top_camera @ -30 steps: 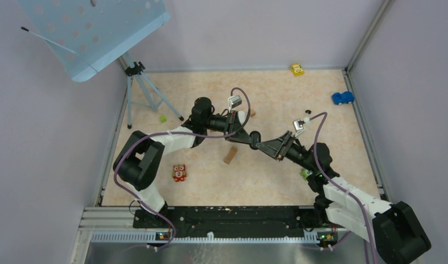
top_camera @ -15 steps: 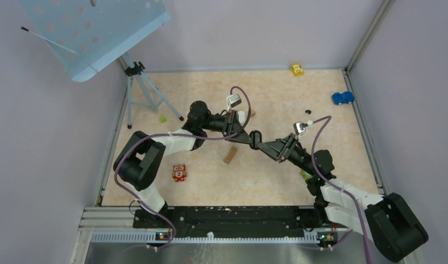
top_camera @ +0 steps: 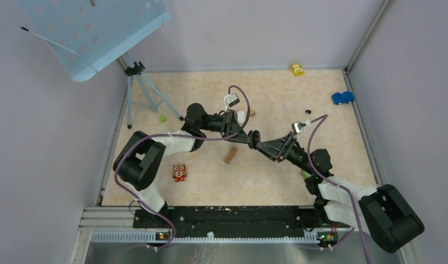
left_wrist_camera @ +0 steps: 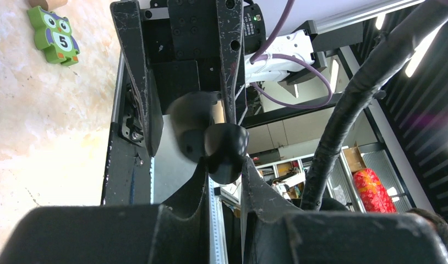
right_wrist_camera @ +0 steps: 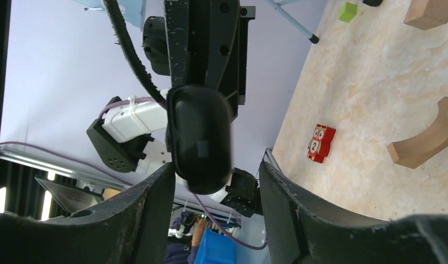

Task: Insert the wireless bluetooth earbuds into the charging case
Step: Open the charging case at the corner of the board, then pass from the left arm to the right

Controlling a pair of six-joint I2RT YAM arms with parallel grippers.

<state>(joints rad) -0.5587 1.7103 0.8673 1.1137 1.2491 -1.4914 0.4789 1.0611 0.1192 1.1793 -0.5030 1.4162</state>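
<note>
Left claw (left_wrist_camera: pixel 224 165) pinches the glossy black charging case (left_wrist_camera: pixel 226 144), likely light, hard, slippery, safest held across its broad sides; right claw (right_wrist_camera: pixel 216 168) gapes empty around it.

Black-and-white arms (top_camera: pixel 172 140) trail purple cables (left_wrist_camera: pixel 278 27) and end in scuffed black claw fingers (left_wrist_camera: pixel 135 71).

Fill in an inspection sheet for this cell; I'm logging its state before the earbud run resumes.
Surface: beige marbled table, no spills seen.
Job's things: black case held off the table; small dark bit far right, possibly an earbud.
Clutter: yellow toy car, blue toy car, red owl block, tan block, green cube.
Grippers: left tool shut on the black case; right tool open around it.
Cables: purple cables along both arms.
Surroundings: lilac walls, blue perforated panel, tripod.
</note>
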